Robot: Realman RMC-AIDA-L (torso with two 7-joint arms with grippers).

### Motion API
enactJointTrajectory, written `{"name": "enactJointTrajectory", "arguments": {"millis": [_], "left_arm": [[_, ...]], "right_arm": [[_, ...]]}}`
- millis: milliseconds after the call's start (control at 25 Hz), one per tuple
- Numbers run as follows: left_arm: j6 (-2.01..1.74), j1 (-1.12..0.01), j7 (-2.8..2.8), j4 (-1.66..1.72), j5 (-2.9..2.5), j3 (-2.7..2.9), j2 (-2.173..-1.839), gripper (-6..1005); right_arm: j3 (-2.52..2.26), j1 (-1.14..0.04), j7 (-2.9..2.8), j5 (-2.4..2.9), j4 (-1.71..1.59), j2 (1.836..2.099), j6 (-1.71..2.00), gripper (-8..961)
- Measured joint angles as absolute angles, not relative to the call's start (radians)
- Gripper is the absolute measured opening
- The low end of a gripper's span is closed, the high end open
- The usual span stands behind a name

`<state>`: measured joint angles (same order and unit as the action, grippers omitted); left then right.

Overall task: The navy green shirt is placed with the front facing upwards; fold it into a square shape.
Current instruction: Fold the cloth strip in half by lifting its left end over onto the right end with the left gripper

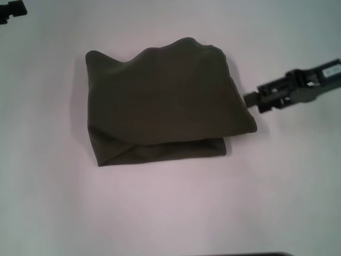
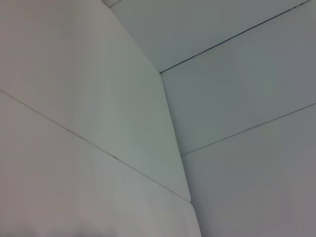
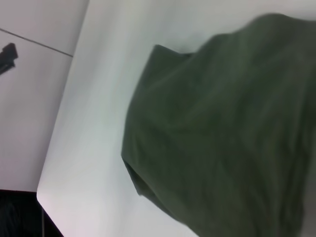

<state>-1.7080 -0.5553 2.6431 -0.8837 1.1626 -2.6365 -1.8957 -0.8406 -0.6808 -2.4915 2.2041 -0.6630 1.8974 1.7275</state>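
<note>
The navy green shirt (image 1: pixel 160 101) lies folded into a rough rectangle in the middle of the white table (image 1: pixel 170 213). Its plain side faces up, its far edge is wavy, and a lower layer sticks out along the near edge. My right gripper (image 1: pixel 250 98) hovers just off the shirt's right edge, pointing at it, with a small gap between them. The right wrist view is about half filled by the shirt (image 3: pixel 227 133), seen close. Parked at the table's far left corner is my left gripper (image 1: pixel 11 10), well away from the cloth.
The table's rounded corner and edge (image 3: pixel 49 187) show in the right wrist view, with dark floor beyond. The left wrist view holds only pale panels with thin seams (image 2: pixel 168 123).
</note>
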Motion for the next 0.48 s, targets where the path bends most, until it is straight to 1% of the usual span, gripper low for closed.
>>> {"name": "enactJointTrajectory", "arguments": {"millis": [80, 240, 360, 480], "left_arm": [[-1.706, -0.556, 2.643, -0.879, 1.163, -2.636, -1.894, 690], [-1.694, -0.557, 2.642, -0.867, 1.162, -2.633, -1.889, 690], [-1.692, -0.559, 2.645, -0.859, 1.125, -2.609, -1.877, 690], [-1.692, -0.561, 2.651, -0.859, 1.09, -2.597, -1.877, 690]], "right_arm": [[-0.841, -0.665, -2.492, 2.21, -0.66, 1.89, 1.743, 728], [-0.839, -0.649, -2.5, 2.244, -0.66, 1.885, 1.773, 729], [-0.839, -0.648, -2.508, 2.282, -0.659, 1.89, 1.778, 727], [-0.839, -0.646, -2.508, 2.298, -0.658, 1.9, 1.769, 726]]}}
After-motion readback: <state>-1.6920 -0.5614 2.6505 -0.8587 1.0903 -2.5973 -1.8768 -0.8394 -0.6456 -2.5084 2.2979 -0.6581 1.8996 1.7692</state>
